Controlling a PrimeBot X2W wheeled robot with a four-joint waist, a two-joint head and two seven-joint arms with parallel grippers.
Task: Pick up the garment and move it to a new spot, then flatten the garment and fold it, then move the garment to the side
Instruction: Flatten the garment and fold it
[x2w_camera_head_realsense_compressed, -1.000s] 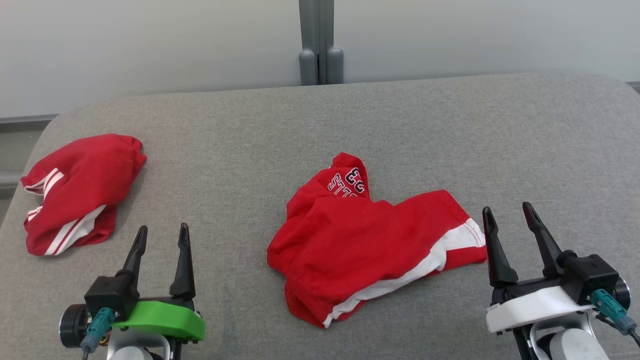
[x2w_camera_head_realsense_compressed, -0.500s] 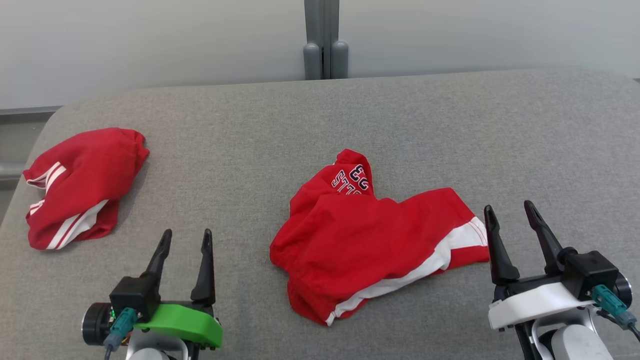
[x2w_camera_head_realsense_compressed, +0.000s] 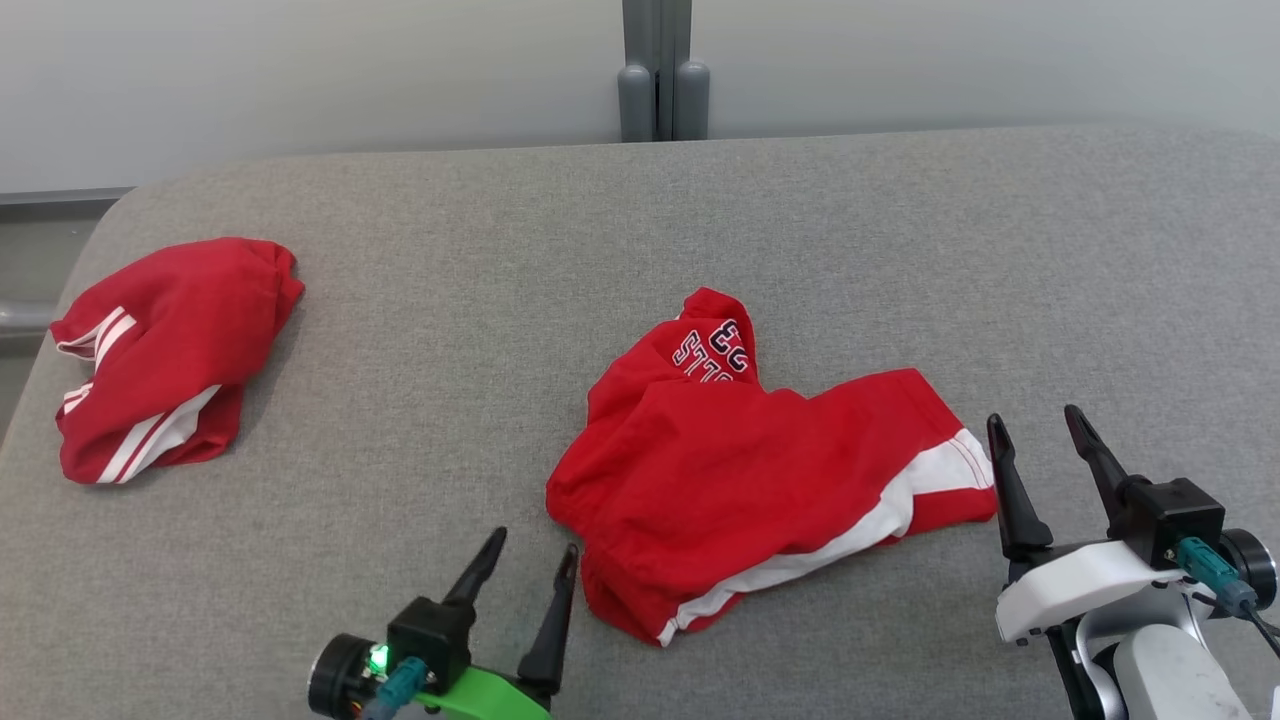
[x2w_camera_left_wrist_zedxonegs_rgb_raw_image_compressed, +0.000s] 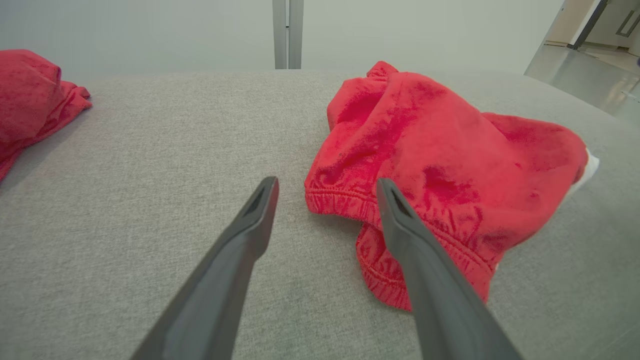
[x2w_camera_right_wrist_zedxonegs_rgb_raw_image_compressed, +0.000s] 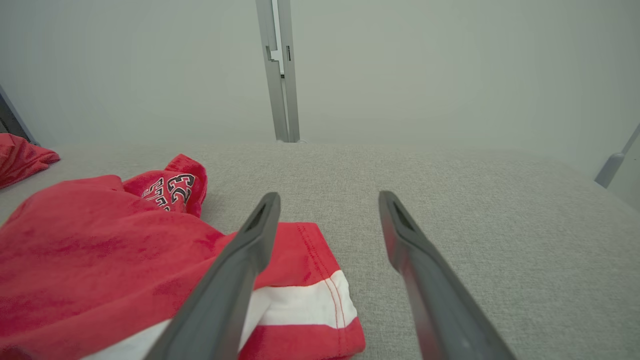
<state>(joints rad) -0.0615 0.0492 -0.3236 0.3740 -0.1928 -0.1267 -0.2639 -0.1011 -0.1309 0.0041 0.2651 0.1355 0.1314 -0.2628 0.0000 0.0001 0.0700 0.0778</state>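
Risk lies in the grasp: the crumpled red garment (x2w_camera_head_realsense_compressed: 760, 480) sits mid-counter (x2w_camera_head_realsense_compressed: 480, 300), with the left end effector (x2w_camera_head_realsense_compressed: 535, 541) wide open just beside its elastic waistband (x2w_camera_left_wrist_zedxonegs_rgb_raw_image_compressed: 345, 205) and the right end effector (x2w_camera_head_realsense_compressed: 1033, 415) wide open beside the white-striped leg hem (x2w_camera_right_wrist_zedxonegs_rgb_raw_image_compressed: 345, 305). Pinching a single layer, or closing short of the cloth, would likely drag it bunched rather than lift it.
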